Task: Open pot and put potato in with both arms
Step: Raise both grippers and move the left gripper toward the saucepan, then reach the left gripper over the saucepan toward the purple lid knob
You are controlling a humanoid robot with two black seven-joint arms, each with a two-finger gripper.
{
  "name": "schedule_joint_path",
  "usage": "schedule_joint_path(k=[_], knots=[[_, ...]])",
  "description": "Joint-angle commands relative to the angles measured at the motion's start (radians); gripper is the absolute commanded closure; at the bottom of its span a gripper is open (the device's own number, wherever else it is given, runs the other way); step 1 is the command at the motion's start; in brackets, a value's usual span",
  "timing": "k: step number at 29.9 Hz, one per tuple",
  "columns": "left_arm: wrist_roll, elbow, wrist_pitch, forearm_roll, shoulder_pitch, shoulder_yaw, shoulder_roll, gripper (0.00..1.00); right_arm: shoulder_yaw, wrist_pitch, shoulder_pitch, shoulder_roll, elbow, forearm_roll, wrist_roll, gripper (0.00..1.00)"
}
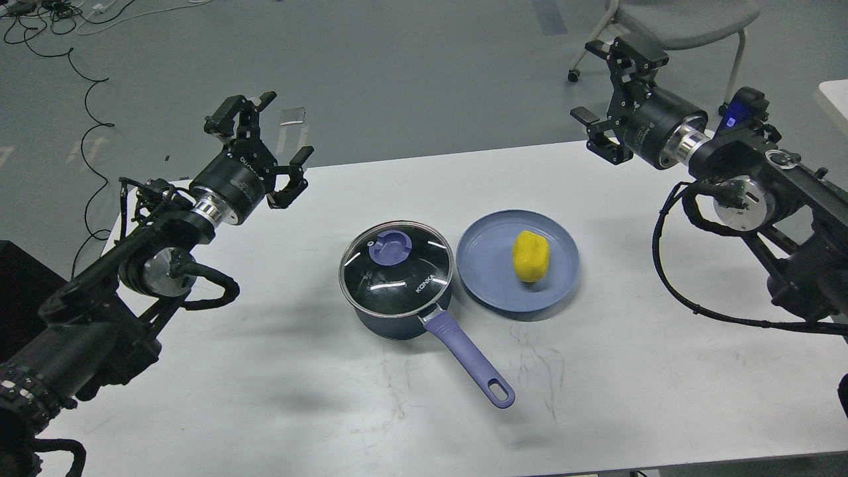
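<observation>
A dark blue pot [397, 311] stands at the middle of the white table [298, 397], with a glass lid [395, 268] shut on it and a purple knob [389, 248] on top. Its purple handle [469, 360] points to the front right. A yellow potato [530, 256] lies on a blue plate [490, 265] right of the pot. My left gripper [275, 139] is open and empty, raised over the table's far left edge. My right gripper [599, 83] is open and empty, raised beyond the table's far right edge.
A grey chair [676, 20] stands on the floor behind the right arm. Black cables [86, 99] run over the floor at the far left. A white edge of another table [836, 99] shows at the far right.
</observation>
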Motion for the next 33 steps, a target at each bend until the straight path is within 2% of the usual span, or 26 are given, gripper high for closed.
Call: schedule_joint_path(k=[1, 11, 13, 16, 18, 20, 23, 30, 32, 33], knots=[[-0.001, 0.005, 0.021, -0.003, 0.001, 0.0, -0.011, 0.02, -0.002, -0.004, -0.001, 0.006, 0.002, 0.0, -0.001, 0.0], [-0.009, -0.006, 0.069, -0.007, -0.049, -0.009, 0.008, 0.02, -0.008, -0.006, 0.013, 0.005, 0.002, 0.0, -0.011, 0.0], [-0.021, -0.007, 0.099, 0.002, -0.089, -0.006, 0.038, 0.02, -0.003, -0.006, 0.011, 0.002, 0.003, 0.0, -0.012, 0.0], [-0.063, -0.015, 0.115, 0.043, -0.135, 0.014, 0.081, 0.02, 0.003, -0.007, 0.013, -0.001, 0.003, 0.0, -0.011, 0.0], [-0.101, -0.055, 0.128, 0.184, -0.159, 0.033, 0.122, 0.02, 0.008, -0.007, 0.011, -0.006, 0.002, 0.0, -0.011, 0.0], [-0.112, -0.172, 0.235, 0.459, -0.159, 0.041, 0.198, 0.02, 0.011, -0.007, -0.002, -0.009, -0.001, 0.0, -0.008, 0.0], [-0.104, -0.286, 0.361, 0.684, -0.146, 0.049, 0.267, 0.02, 0.012, -0.007, -0.018, -0.015, -0.002, 0.0, -0.006, 0.0], [-0.127, -0.501, 0.395, 0.974, -0.111, 0.194, 0.432, 0.02, 0.041, -0.009, -0.021, -0.02, -0.014, 0.0, -0.005, 0.0], [-0.152, -0.526, 0.464, 1.178, -0.102, 0.247, 0.443, 0.02, 0.047, -0.01, -0.021, -0.02, -0.031, 0.002, -0.003, 0.0], [-0.155, -0.527, 0.55, 1.323, -0.09, 0.282, 0.434, 0.02, 0.049, -0.014, -0.026, -0.021, -0.038, 0.002, -0.003, 0.0]])
